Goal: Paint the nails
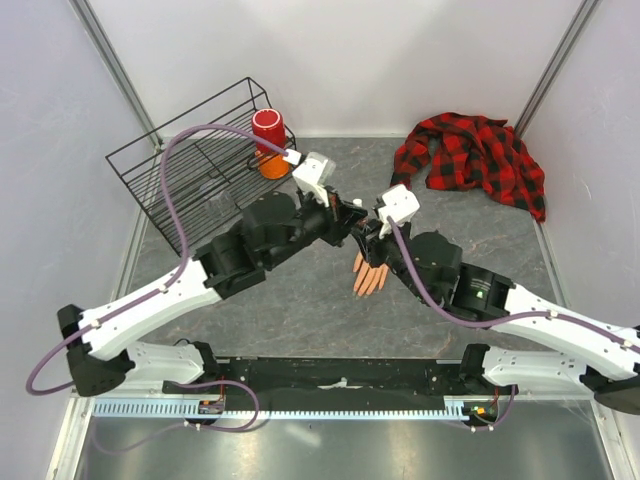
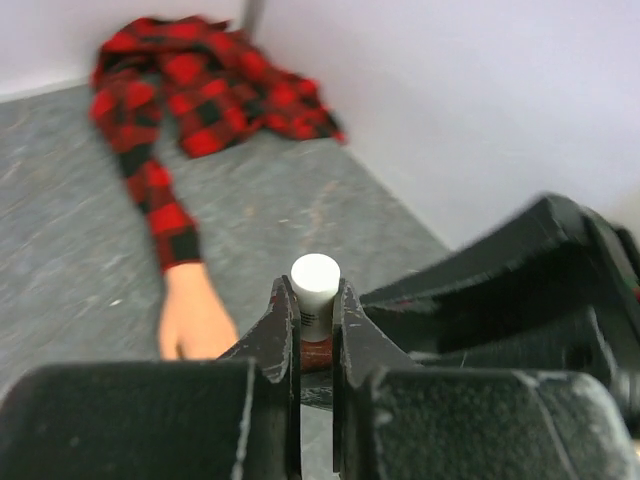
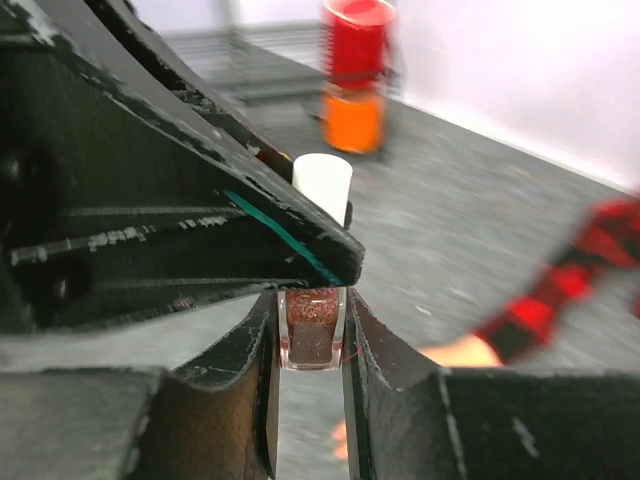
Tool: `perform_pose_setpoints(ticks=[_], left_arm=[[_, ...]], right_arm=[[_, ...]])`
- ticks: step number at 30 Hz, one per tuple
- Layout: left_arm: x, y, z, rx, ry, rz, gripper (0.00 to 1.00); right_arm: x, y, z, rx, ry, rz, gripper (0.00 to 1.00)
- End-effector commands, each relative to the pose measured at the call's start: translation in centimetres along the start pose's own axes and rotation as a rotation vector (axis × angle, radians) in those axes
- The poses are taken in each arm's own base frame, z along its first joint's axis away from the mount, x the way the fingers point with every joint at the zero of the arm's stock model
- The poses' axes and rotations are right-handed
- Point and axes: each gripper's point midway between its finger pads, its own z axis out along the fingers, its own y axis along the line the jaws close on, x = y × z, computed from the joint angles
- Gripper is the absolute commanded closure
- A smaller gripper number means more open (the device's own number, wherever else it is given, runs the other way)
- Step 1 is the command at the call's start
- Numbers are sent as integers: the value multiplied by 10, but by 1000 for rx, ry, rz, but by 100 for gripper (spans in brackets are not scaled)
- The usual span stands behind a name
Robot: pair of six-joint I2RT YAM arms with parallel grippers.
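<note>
You've got the left gripper pinched tight on the white cylindrical cap of the small clear-glass polish bottle, its fingers nearly together w/ only the cap btwn them. Your right gripper is clamped narrow on the bottle's glass body, lower down. The glass shows dark reddish-brown glittery polish inside. Both tools meet mid-table over the grey speckled tabletop, and the left arm's black finger crosses in front of the right wrist cam. The pale peach mannequin hand lies flat on the table just to the near side of the two grippers, partly under the right arm, fingers pointing toward the near edge. Its wrist goes into a red-and-black plaid sleeve that runs back to the bunched plaid shirt at far right. The nails are at the tips of those fingers, at the near end of the hand. From the top cam they're too small to tell apart from the peach skin, so you can't tell if any colour is on them. Both wrist cams show the hand blurred, w/ the fingertips hidden or cut off. At far left there's a black wire basket, w/ a red cup sitting on an orange object at its right side.
</note>
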Motion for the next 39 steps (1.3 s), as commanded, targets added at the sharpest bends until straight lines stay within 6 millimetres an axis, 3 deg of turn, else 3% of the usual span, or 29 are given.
perform_pose_setpoints(ticks=[1,4,5,8,12,13,16,20,24,25,29,33,39], left_arm=[[29,-7,17,-36,82,14,98],[29,-21,13,55,83,16,71],[22,-24,7,82,67,18,56],[16,-38,-10,185,74,12,41],[7,-48,-40,277,62,6,30],[7,-49,-47,292,63,9,23],[-1,-57,-72,352,45,11,18],[-2,-57,-92,371,71,20,18],[-8,-62,-101,396,133,26,31],[-4,-62,-97,395,169,19,37],[10,-63,-90,408,281,6,38],[9,-70,-87,439,300,7,38],[13,-70,-80,444,321,11,48]], right_arm=[[-11,9,5,0,-54,-33,100],[-4,20,0,-96,-65,-49,100],[-7,20,-5,-116,-80,-43,100],[-7,25,-15,-182,-94,-42,100],[-2,32,-30,-257,-93,-38,100],[0,33,-35,-282,-95,-35,100],[4,37,-46,-337,-86,-37,100],[4,50,-62,-446,-88,-33,100],[-5,57,-74,-509,-106,-19,100],[-6,56,-75,-510,-105,-16,100],[-7,60,-77,-534,-96,-18,100],[-7,60,-78,-537,-93,-21,100],[-8,59,-78,-529,-95,-25,100]])
